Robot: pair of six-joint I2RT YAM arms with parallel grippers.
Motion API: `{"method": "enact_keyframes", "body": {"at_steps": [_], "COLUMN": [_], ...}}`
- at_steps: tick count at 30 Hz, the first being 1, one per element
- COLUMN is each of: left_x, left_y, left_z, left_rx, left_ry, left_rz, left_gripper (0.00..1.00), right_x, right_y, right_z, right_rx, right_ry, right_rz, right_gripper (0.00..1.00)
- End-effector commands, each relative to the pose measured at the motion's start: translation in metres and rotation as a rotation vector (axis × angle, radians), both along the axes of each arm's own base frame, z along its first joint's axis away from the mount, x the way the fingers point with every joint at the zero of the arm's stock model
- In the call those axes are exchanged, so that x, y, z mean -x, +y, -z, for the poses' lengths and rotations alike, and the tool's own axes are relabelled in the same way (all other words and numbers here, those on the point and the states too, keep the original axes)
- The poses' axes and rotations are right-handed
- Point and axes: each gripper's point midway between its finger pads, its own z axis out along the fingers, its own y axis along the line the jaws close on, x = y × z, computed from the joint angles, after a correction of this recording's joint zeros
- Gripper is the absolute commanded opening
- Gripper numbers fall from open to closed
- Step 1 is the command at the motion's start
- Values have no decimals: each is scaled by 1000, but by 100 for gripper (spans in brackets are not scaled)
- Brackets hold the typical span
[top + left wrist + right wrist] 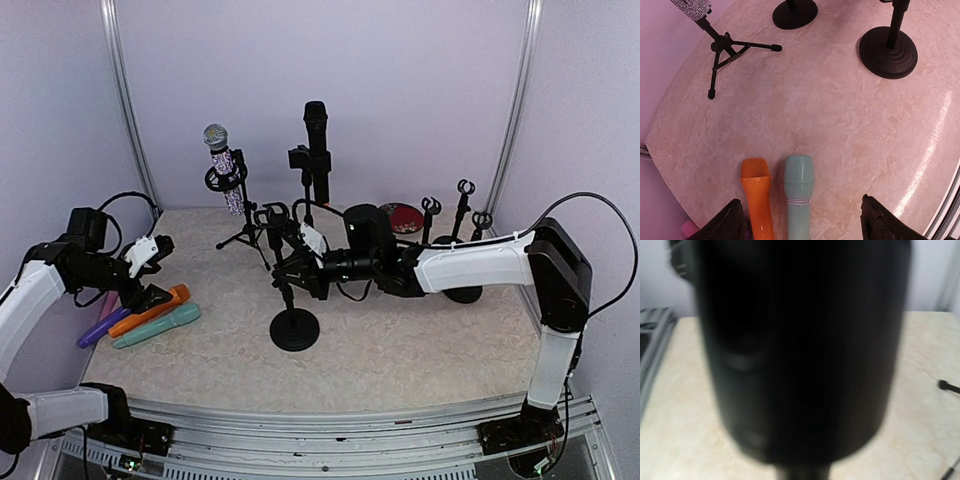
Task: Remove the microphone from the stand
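Reaching step: right tool [290, 272] grips the near stand [294, 328]. Left tool [802, 222] is spread above the orange microphone [757, 200] on the table [840, 125]. The black microphone [316, 135] stands clipped upright at the back; next, probably move the near stand.

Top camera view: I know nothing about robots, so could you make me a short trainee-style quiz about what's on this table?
1. True or false: the sparkly silver microphone sits in a tripod stand.
2. Which microphones lie flat below the left gripper? A) orange, teal and purple; B) two black; C) red and white.
3. Fill in: the right gripper is at a stand with a ___ black base.
Key: 1 true; 2 A; 3 round.
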Motion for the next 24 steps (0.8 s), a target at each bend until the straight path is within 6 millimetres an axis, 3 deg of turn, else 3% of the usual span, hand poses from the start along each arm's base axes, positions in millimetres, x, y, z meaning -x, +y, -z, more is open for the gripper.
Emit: {"method": "enact_keyframes", "body": {"at_steps": [1,3,4,10,13,18,24], "left_x": [1,2,2,0,1,2,2], "left_y": [-7,-10,-12,-16,-16,-16,-16], "left_z": [-13,-15,-16,-21,-20,-20,-21], "left_rx": [24,25,27,45,42,39,41], "left_ry": [-13,-14,-14,-24,-23,-36,-39], "left_rz": [14,25,30,40,44,51,45], "left_gripper": [77,77,77,77,77,77,77], "right_x": [24,15,10,-24,-21,3,13], "right_y": [-12,-14,-14,-32,-44,-52,-54], "right_z": [-17,-11,-10,-10,-6,4,9], "right_rx": [16,46,56,28,-1,-28,-121], "right_ry": [-3,11,13,44,64,77,65], "right_rz": [-216,-182,-153,144,272,401,581], "right_gripper": [0,37,49,89,92,92,73]}}
